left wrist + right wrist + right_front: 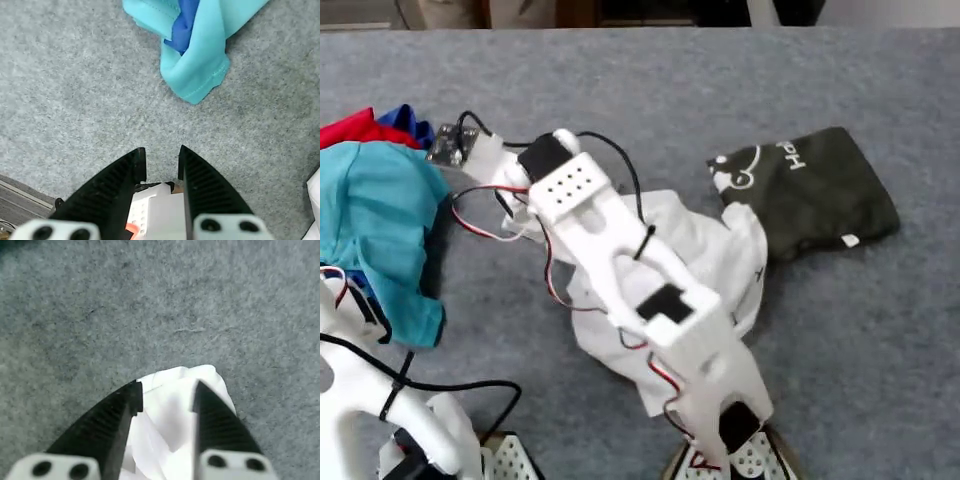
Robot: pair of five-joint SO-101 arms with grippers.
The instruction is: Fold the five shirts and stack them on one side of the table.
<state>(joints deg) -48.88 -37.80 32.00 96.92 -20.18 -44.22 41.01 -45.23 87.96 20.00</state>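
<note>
A crumpled white shirt (715, 250) lies mid-table under my right arm, which stretches toward the far left. In the right wrist view my right gripper (167, 387) is half open over a fold of the white shirt (175, 405), just above the grey table. A dark folded shirt (810, 195) with a white print lies to the right. At the left edge is a heap with a teal shirt (375, 225) over a red shirt (350, 128) and a blue shirt (410, 120). My left gripper (162, 152) hangs slightly open over bare table, short of the teal shirt's corner (200, 65).
Grey felt covers the table (720, 90). Loose red, white and black cables (480, 225) trail from the right arm near the teal heap. The left arm's base (380, 410) stands at the front left. The table's front edge (20, 197) lies just behind my left gripper.
</note>
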